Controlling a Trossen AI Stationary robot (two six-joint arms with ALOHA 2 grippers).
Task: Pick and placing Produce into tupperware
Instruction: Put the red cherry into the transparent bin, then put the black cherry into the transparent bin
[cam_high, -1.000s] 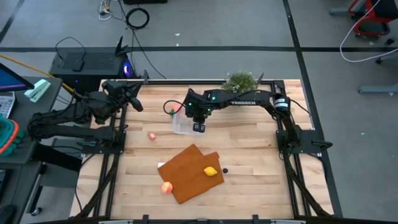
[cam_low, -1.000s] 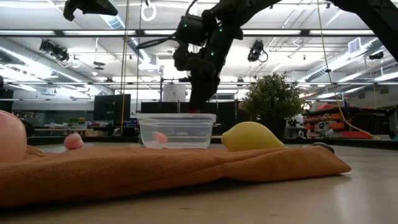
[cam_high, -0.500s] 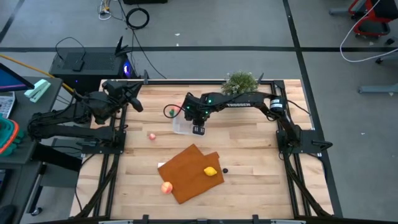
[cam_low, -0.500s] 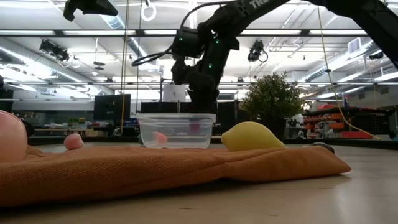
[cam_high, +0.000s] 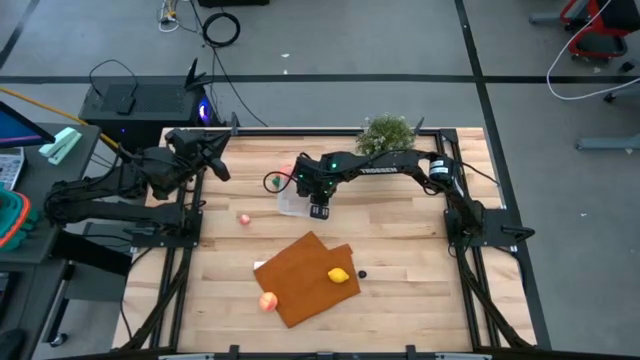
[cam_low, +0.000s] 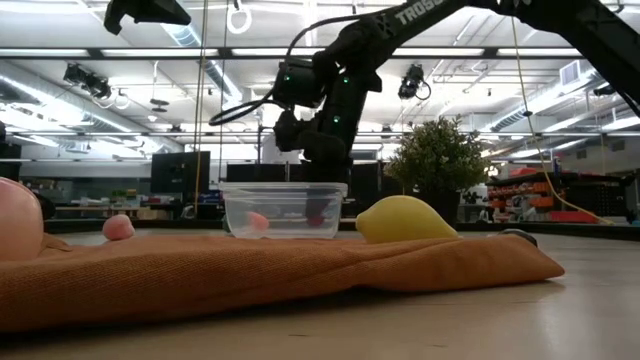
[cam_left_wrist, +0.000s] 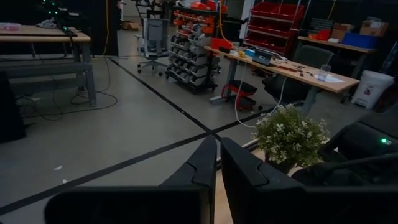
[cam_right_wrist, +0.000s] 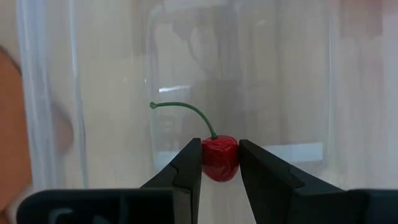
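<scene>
- High view: the right end effector (cam_high: 318, 207) reaches down over the clear tupperware (cam_high: 291, 200) near the far middle of the table (cam_high: 400, 260). The left end effector (cam_high: 213, 158) hangs at the far left edge, well apart from the produce. A pink piece (cam_high: 244, 219) lies on the bare wood just left of the tupperware. An orange-brown mat (cam_high: 305, 275) carries a yellow lemon (cam_high: 340, 275) at its right corner, a peach-orange fruit (cam_high: 267, 301) sits at its near left edge, and a small dark piece (cam_high: 362, 274) lies just right of the lemon. A potted plant (cam_high: 386, 131) stands at the far edge.
- Low view: the right end effector (cam_low: 322, 175) dips into the tupperware (cam_low: 284, 209), where a red piece (cam_low: 316, 216) and a pinkish one (cam_low: 257, 221) show through the wall. The lemon (cam_low: 404, 220) rests on the mat (cam_low: 260, 275) to its right.
- Left wrist view: the left end effector (cam_left_wrist: 217, 168) has its fingers nearly together, gripping nothing.
- Right wrist view: the right end effector (cam_right_wrist: 220, 163) is clenched on a red cherry (cam_right_wrist: 219, 158) with a green stem, held above the tupperware (cam_right_wrist: 112, 93) floor.
</scene>
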